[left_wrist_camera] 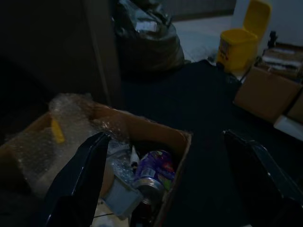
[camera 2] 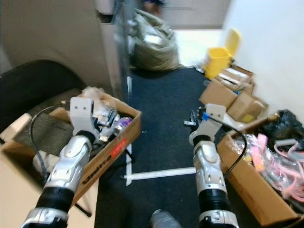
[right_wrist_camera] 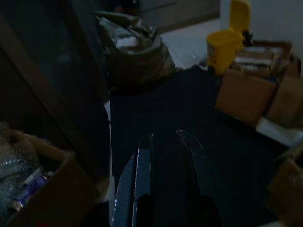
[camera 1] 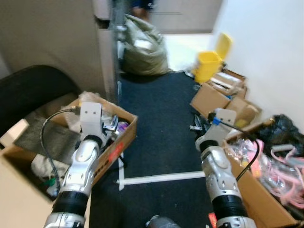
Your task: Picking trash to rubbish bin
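Nearest you, low in the left eye view, both silver arms are reaching forward over dark carpet (camera 1: 166, 137). Your left gripper (left_wrist_camera: 175, 184) is hovering above the open cardboard box (camera 1: 124, 137) at lower left; in the left wrist view its two black fingers (left_wrist_camera: 78, 182) are standing spread wide, one over the box, the other out over the carpet. They are pinching nothing.

Your right gripper (right_wrist_camera: 163, 156) is hanging at lower right-centre over bare carpet. In the right wrist view its fingers are sitting close together with a narrow gap, empty between them.

Inside the left box you are looking at trash: a crushed purple can (left_wrist_camera: 154, 172) near the corner, bubble wrap (left_wrist_camera: 71, 123) piled behind it, and assorted scraps too dim to sort.

A strip of white tape (camera 1: 161, 178) is running across the carpet between the two arms, lower middle of the frame.

At right edge, a second open box (camera 1: 254, 194) is holding clear and pink plastic (camera 1: 280, 166), with a black bag (camera 1: 285, 128) beside it.

Farther up the right side, several brown cartons (camera 1: 223, 92) are lying against the white wall.

Beyond them, upper right, the yellow rubbish bin (camera 1: 209, 65) is standing with its lid tipped up, well apart from both grippers.

At top centre a bulging olive sack (camera 1: 145, 47) is slumping beside a grey partition (camera 1: 57, 42).
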`<state>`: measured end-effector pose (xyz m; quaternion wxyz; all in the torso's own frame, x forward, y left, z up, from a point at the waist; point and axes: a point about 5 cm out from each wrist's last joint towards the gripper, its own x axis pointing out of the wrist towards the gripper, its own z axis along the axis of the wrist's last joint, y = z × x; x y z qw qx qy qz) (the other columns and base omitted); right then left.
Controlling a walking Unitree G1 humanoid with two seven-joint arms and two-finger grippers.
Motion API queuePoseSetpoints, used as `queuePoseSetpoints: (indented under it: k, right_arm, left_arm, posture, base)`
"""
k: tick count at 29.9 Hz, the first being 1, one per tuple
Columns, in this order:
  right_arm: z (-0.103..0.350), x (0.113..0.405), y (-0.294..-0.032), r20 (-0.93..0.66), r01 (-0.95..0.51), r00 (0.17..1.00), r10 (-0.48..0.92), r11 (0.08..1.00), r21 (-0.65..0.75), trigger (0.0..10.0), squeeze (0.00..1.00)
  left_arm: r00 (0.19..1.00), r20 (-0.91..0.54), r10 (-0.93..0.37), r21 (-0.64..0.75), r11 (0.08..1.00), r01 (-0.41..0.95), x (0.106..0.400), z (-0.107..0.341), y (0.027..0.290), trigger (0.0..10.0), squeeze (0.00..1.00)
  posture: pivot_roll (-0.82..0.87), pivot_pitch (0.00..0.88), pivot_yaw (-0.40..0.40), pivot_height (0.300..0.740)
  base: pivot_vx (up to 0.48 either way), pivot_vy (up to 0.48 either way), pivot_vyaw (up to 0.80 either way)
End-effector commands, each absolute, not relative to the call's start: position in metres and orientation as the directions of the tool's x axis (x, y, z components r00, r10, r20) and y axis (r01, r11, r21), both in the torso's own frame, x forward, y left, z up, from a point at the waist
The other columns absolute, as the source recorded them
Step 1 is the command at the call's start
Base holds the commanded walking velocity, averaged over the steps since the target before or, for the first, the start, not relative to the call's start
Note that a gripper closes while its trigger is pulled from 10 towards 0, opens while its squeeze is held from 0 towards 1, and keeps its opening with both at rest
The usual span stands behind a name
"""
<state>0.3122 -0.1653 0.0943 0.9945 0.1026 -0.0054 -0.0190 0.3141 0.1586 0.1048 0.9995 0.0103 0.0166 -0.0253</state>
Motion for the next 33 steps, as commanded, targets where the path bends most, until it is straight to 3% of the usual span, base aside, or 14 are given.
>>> queuePoseSetpoints:
  k: [1, 19, 33]
  right_arm:
    - [0.091, 0.312, -0.171, -0.017, 0.068, 0.998, -0.066, 0.976, 0.209, 10.0, 0.0]
    - [0.076, 0.304, -0.199, -0.101, 0.24, 0.969, -0.226, 0.958, 0.159, 10.0, 0.0]
    - [0.074, 0.306, -0.19, -0.118, 0.256, 0.964, -0.238, 0.951, 0.174, 10.0, 0.0]
  left_arm:
    - [0.997, -0.054, -0.058, 0.034, 0.998, 0.06, 0.314, 0.101, 0.158, 10.0, 0.0]
    - [0.991, -0.093, -0.1, 0.12, 0.987, 0.111, 0.315, 0.094, 0.16, 10.0, 0.0]
    - [0.99, -0.078, -0.115, 0.14, 0.982, 0.125, 0.32, 0.101, 0.161, 10.0, 0.0]
  posture:
    - [-0.07, 0.007, 0.015, 0.74]
    - [-0.08, 0.012, 0.049, 0.74]
    - [-0.04, 0.01, 0.057, 0.74]
  base:
    - [0.0, 0.0, -0.8]
    - [0.0, 0.0, -0.8]
    - [0.0, 0.0, -0.8]
